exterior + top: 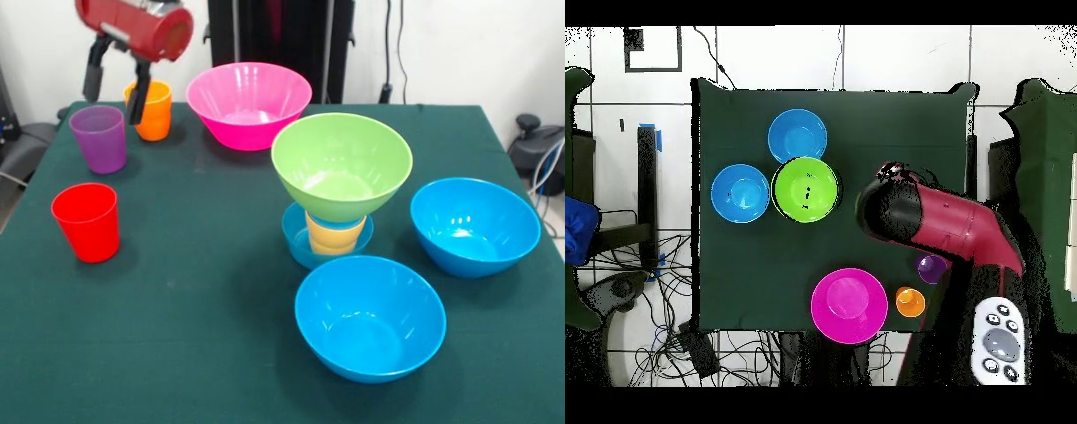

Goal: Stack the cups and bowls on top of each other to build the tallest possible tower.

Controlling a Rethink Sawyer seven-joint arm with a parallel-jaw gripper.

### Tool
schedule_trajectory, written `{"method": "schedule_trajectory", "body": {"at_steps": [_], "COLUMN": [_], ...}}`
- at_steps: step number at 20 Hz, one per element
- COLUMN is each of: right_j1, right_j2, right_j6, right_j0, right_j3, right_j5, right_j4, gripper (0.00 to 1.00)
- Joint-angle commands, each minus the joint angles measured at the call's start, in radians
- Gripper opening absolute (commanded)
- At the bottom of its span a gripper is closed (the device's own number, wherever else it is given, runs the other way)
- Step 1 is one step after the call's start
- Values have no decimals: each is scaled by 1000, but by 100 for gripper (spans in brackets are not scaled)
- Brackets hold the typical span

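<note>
The tower stands mid-table: a green bowl (342,163) sits on a light blue cup in a yellow-orange cup (334,235) that stands in a small blue bowl (298,244). The green bowl also shows in the overhead view (805,190). My gripper (116,84) is open and empty, above the table's left side, in front of the purple and orange cups (152,110). A red cup (86,221) stands nearer on the left. The pink bowl (249,102) is at the far middle. Two large blue bowls (475,226) (369,316) sit right and front. Only the light blue cup's rim shows.
In the overhead view my arm (945,225) covers the red cup and the gripper. The purple cup (931,267), orange cup (910,301), pink bowl (849,305) and both large blue bowls (797,135) (740,193) show there. Cables lie beyond the table edges.
</note>
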Motion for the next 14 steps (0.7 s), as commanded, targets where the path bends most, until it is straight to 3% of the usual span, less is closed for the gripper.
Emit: {"method": "schedule_trajectory", "body": {"at_steps": [1,7,14], "right_j1": [27,53,37], "right_j2": [264,289,279], "right_j6": [-219,-124,-96], "right_j0": [-47,-49,-34], "right_j3": [134,142,129], "right_j5": [-59,-99,-102], "right_j4": [-123,-159,-210], "gripper": [100,100,100]}}
